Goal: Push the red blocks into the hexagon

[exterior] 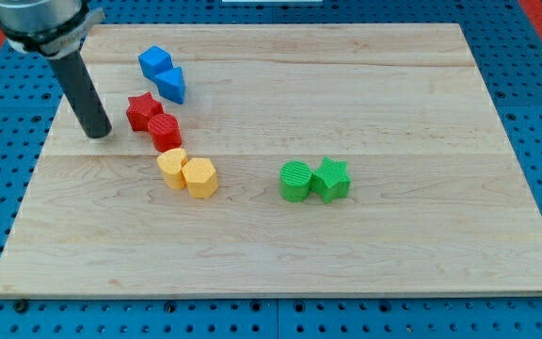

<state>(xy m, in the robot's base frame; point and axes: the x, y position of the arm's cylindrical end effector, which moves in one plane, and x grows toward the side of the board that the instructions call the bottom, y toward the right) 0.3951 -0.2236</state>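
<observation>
Dark rod's end, my tip (98,134), rests on the board, touching nothing; red star (143,110) just to its right.

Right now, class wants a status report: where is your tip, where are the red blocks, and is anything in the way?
My tip left of red star, apart. Red round block touching star, just above yellow hexagon. Second yellow block beside the hexagon, partly between.

The board (393,94) was light tan wood with thin stripes. Two blocks in the upper left were blue (163,73). The star (142,110) and the block under it (166,132) were red. Two were yellow (188,173). The round block (295,181) and the other star (331,179) were green. My tip (99,134) was black. The floor (534,56) around it was blue with dots.
</observation>
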